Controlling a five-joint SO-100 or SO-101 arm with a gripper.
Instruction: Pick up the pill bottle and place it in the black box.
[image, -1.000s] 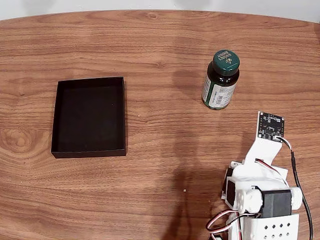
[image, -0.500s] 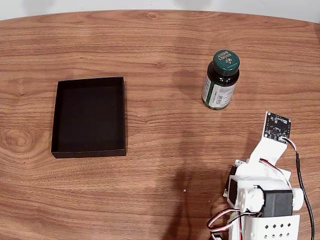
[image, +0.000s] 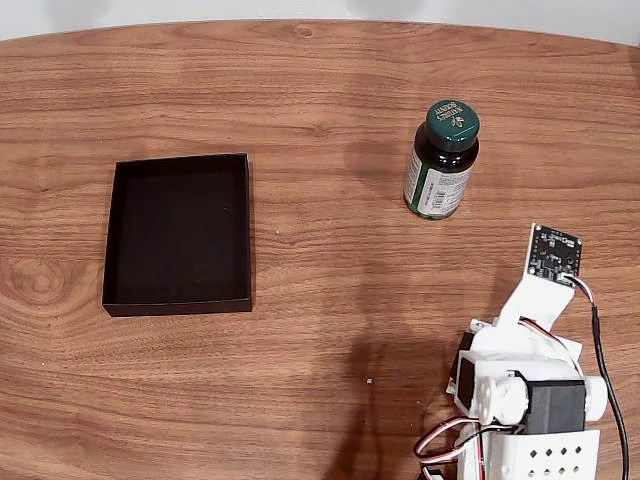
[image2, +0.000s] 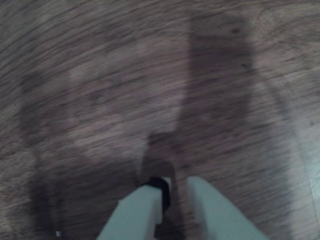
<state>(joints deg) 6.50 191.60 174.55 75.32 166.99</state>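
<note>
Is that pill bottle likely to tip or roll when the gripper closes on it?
The pill bottle stands upright on the table, taller than it is wide, so a high nudge could probably tip it. Its body looks round, so once down it may roll. The sides look smooth and glossy, possibly slippery; a grip on the label seems safer.

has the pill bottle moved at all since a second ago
No. In the fixed view the pill bottle stands upright in the same spot, equally far right of the black box, with its cap at the same wood-grain lines.
</note>
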